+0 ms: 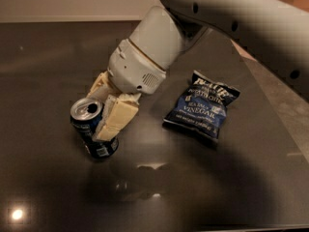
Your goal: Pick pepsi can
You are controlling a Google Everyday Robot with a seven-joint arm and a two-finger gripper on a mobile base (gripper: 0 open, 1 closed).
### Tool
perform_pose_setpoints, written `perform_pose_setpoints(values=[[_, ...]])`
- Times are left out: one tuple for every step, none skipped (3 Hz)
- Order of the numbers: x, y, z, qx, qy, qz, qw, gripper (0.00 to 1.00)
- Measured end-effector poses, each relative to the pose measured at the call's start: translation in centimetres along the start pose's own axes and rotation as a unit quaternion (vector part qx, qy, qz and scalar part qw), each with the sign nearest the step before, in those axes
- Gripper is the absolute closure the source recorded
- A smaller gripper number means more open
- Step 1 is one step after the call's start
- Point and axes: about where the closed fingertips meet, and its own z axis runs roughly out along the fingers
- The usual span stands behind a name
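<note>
The pepsi can (102, 147), dark navy with a silver top and an open pull-tab hole, is at the left middle of the camera view. It is tilted and held just above the dark glossy table (43, 52). My gripper (97, 117) is shut on the can. One cream finger (116, 117) lies across the can's front right side. The other finger (98, 86) is behind the can, with its tip hidden. The white wrist and arm reach in from the upper right.
A blue chip bag (203, 106) lies flat on the table to the right of the can, a short gap from the gripper. The table's right edge (270, 95) runs diagonally, with lighter floor beyond it. A light glare spot (17, 214) shows at the bottom left.
</note>
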Motion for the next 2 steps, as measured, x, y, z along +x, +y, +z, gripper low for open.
perform_pose_setpoints(values=[[-0.9,0.2,-2.6,0.007,-0.003,-0.008,0.9999,1.0],[-2.5,0.7,-6.0,0.017,-0.013,-0.024,0.9995,1.0]])
